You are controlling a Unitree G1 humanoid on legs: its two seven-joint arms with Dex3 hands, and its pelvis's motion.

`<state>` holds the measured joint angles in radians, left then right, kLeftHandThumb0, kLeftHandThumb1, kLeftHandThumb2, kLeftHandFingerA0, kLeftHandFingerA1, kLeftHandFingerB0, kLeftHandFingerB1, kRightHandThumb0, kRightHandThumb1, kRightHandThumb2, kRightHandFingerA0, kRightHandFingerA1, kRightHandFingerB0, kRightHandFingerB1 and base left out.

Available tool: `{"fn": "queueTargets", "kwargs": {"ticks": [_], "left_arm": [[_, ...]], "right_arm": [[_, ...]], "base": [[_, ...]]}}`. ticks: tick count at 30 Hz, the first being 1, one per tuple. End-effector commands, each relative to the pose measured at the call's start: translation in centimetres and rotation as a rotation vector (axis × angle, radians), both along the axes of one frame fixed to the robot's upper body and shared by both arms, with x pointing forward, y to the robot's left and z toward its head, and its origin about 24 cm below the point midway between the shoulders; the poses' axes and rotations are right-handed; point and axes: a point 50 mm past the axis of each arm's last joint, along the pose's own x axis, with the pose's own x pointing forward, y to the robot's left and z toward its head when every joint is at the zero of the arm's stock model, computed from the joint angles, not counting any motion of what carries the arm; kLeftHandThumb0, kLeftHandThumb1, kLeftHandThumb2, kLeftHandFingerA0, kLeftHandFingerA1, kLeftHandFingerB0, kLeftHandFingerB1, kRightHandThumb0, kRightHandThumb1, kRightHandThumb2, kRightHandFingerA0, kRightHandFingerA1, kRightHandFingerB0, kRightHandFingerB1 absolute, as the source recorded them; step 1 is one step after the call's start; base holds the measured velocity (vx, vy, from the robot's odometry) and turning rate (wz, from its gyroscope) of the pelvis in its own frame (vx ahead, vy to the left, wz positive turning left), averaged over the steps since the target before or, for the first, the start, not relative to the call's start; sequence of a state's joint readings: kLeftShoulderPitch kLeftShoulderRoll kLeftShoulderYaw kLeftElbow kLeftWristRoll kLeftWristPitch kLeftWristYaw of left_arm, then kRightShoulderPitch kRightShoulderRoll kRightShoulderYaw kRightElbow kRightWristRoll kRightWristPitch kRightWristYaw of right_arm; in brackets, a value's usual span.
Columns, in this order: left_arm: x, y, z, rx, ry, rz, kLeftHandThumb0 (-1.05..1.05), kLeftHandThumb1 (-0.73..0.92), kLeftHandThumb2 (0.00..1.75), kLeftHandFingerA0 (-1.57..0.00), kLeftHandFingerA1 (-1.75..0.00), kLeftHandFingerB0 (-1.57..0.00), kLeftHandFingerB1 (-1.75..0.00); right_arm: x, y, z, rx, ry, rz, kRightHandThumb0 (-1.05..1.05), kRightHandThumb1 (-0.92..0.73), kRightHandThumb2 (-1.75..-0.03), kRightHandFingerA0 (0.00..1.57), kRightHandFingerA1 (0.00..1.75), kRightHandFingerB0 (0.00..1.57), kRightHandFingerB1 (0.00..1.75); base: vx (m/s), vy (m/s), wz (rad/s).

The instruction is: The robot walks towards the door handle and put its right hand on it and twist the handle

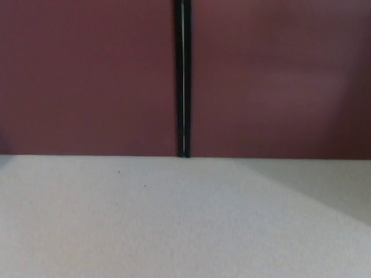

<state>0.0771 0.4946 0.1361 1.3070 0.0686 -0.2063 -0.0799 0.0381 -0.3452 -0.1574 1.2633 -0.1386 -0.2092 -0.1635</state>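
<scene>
While the head camera is looking down, only maroon door panels (87, 75), their dark seam (183, 78) and pale floor (174, 226) below the seam are showing; handle and both hands are sitting out of frame.

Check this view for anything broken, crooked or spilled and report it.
Nothing stands out. The dark red doors meet at a straight black seam, and the pale floor shows only a few tiny specks. No door handle or robot hand is in view.
</scene>
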Motion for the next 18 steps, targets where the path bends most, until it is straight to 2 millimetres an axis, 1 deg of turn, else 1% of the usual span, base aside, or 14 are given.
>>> {"fn": "queueTargets", "kwargs": {"ticks": [1,8,10,16,18], "left_arm": [[-0.2,0.0,0.0,-0.001,0.01,-0.021,-0.23,0.6,0.58,-0.71,-0.5,-0.36,-0.37],[-0.7,0.1,0.0,-0.006,0.012,-0.013,-0.22,0.6,0.6,-0.68,-0.5,-0.35,-0.37],[-0.7,0.1,0.0,-0.004,0.017,-0.02,-0.23,0.61,0.59,-0.68,-0.5,-0.36,-0.37],[-0.9,0.1,0.0,0.003,0.026,-0.033,-0.24,0.61,0.59,-0.69,-0.49,-0.38,-0.37],[-1.4,0.0,-0.1,0.003,0.042,-0.033,-0.24,0.61,0.59,-0.69,-0.49,-0.38,-0.37]], "right_arm": [[0.0,-0.1,0.1,-0.006,-0.009,-0.002,-0.16,-0.61,-0.58,0.63,0.49,0.49,0.43],[-0.1,0.2,-0.1,0.001,-0.012,-0.006,-0.17,-0.62,-0.58,0.63,0.49,0.49,0.44],[-0.1,0.2,-0.1,0.01,-0.009,-0.006,-0.17,-0.62,-0.58,0.66,0.5,0.49,0.43],[-0.1,0.3,-0.2,0.011,-0.002,-0.002,-0.17,-0.62,-0.58,0.68,0.51,0.49,0.43],[-0.4,0.4,-0.2,0.013,0.001,0.006,-0.17,-0.62,-0.58,0.67,0.51,0.49,0.43]], "base": [[0.14,0.031,0.19],[0.21,0.083,0.05],[0.25,0.005,0.06],[0.29,-0.104,0.06],[0.38,-0.183,0.24]]}}
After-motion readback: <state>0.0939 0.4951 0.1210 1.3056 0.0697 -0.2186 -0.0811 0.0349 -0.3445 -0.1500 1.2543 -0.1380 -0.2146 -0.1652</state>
